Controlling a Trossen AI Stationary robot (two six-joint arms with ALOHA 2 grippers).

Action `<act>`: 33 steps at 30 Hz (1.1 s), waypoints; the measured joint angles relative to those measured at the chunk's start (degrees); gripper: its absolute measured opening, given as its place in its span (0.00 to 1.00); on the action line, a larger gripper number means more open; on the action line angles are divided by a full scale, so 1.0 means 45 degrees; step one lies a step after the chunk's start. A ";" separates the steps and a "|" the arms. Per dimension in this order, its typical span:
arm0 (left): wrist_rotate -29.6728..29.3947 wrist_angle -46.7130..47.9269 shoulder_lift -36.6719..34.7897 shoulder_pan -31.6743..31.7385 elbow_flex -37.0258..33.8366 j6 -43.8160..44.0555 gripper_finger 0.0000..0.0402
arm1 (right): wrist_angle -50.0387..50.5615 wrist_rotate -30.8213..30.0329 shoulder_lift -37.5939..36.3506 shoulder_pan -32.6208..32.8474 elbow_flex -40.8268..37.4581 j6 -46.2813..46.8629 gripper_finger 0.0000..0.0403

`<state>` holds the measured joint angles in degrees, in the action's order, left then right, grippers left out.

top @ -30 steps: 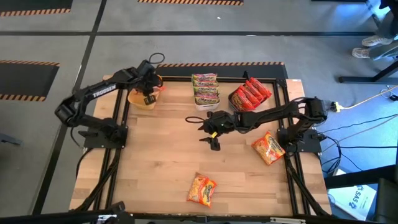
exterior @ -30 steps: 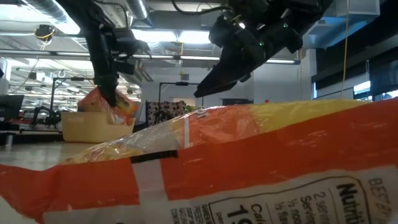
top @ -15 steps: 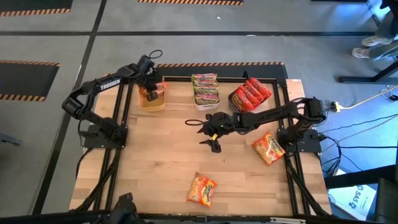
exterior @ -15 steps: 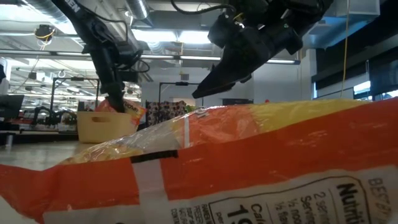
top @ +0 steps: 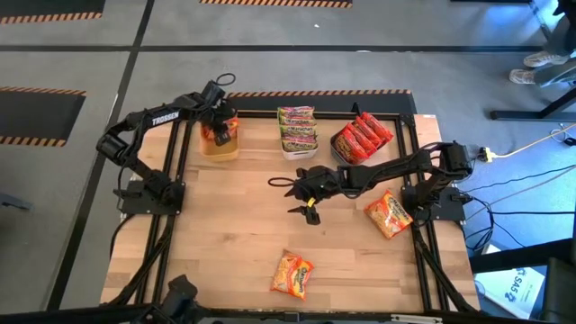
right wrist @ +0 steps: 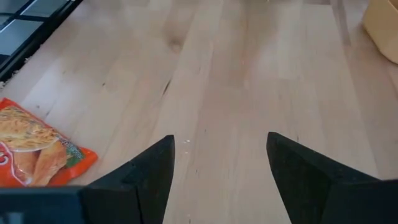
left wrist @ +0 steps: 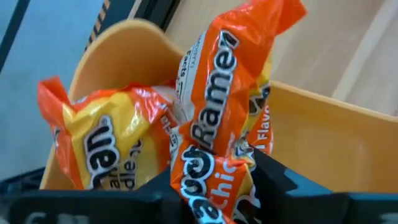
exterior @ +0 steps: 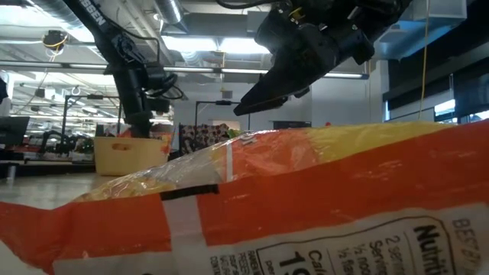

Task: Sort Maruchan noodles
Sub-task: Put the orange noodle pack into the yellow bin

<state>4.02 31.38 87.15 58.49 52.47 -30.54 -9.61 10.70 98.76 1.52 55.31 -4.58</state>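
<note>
Left tool point(left wrist: 214, 180) lowered glossy crinkled orange packet point(left wrist: 217, 112) into yellow bin point(left wrist: 323, 137), grip unclear; right tool point(right wrist: 217, 168) apart.

The left arm point(top: 157, 120) carries white lettering reading "TROSSEN". Over the yellow bin point(left wrist: 323, 134), the orange packet point(left wrist: 227, 93) reads "Ramen", with "Flav" beside it and "Chic" lower down. The close packet point(exterior: 306, 206) that fills the low view shows "Nutri", "Cal", "Serv" and "BES", all cut off.
</note>
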 joint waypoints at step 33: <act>0.3181 0.0901 -0.4690 -0.4957 0.0442 0.3303 0.45 | 0.0926 0.0299 -0.0126 0.0744 0.0005 0.2844 0.59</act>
<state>18.34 35.43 66.05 36.18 54.46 -15.68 -5.44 12.04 98.19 4.86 55.33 8.22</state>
